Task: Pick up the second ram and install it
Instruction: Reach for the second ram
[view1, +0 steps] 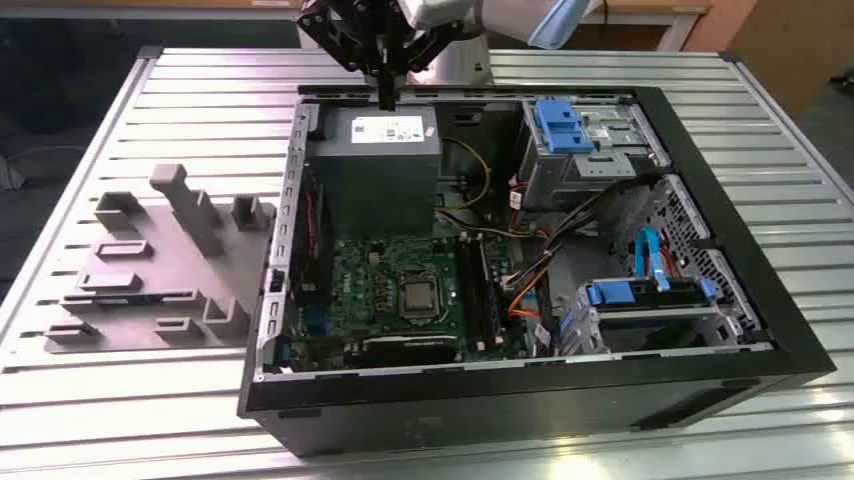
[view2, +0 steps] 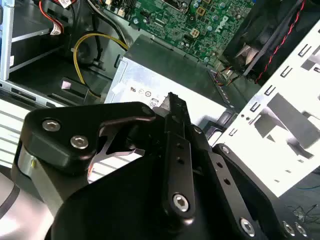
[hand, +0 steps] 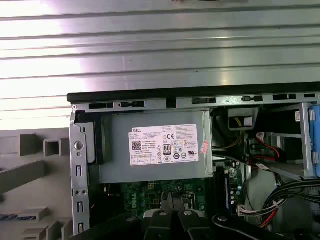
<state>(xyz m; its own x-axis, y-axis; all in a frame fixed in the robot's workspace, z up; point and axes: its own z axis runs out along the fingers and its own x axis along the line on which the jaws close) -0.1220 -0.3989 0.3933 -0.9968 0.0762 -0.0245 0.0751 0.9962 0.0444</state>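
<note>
Jaws pressed together, nothing visible between them. The gripper (view1: 387, 98) hangs just above the far edge of the one grey power supply (view1: 378, 160). It sits in one open computer case (view1: 534, 395), beside one green motherboard (view1: 360, 290). One grey holder block set (view1: 140, 305) lies at the exterior view's left on the slatted table (view1: 134, 410). I cannot tell where the second ram is or how it looks.

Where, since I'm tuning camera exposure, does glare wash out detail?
First wrist view: ribbed table blows out in white bands. Second wrist view: power supply and perforated panel glare pale. Exterior view: uneven light, table slats near white at left and front.
</note>
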